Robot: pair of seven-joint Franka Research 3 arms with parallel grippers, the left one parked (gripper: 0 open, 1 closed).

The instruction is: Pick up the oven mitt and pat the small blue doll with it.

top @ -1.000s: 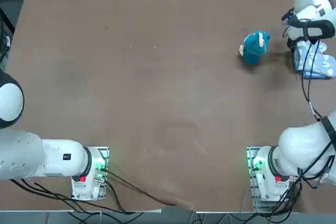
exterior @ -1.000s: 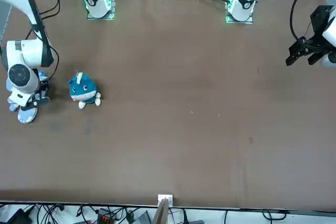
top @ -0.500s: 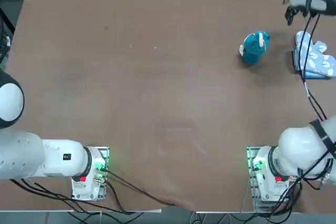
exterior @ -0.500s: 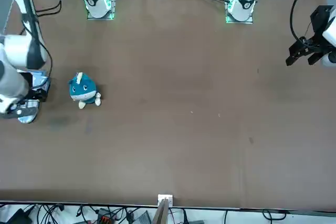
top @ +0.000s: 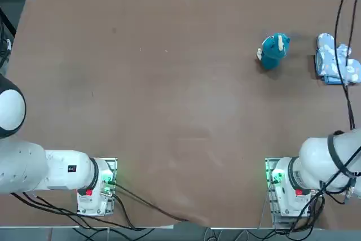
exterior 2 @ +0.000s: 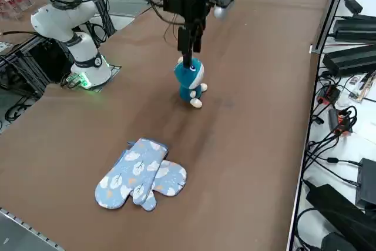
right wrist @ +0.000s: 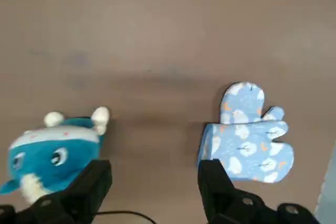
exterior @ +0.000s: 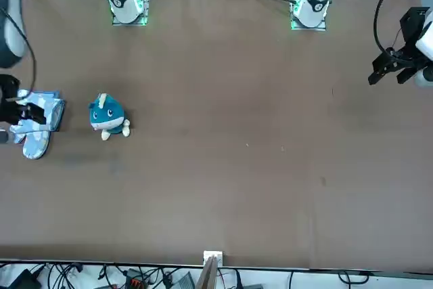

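Note:
Two look-alike pale blue oven mitts (exterior 2: pixel 141 173) lie overlapped and flat on the brown table near its right edge, also seen in the top view (top: pixel 335 66) and the front view (exterior: pixel 37 123). The small blue doll (exterior 2: pixel 189 82) stands a short way to their left (top: pixel 274 51). My right gripper (exterior 2: pixel 189 51) hangs high above the table, fingers pointing down, open and holding nothing. In the wrist view its fingers (right wrist: pixel 89 184) stand wide apart, with the doll (right wrist: pixel 50 150) beside one and the mitts (right wrist: pixel 247 140) beside the other, both far below.
The table's right edge runs close behind the mitts. My right arm's black cable (top: pixel 340 32) hangs across them in the top view. Cables and boxes (exterior 2: pixel 346 63) lie on the floor past the far edge. The parked left arm (exterior: pixel 399 65) stays at the other side.
My right gripper has lifted from just above the mitts to high over the table, still open. The mitts, uncovered now, and the doll have not moved.

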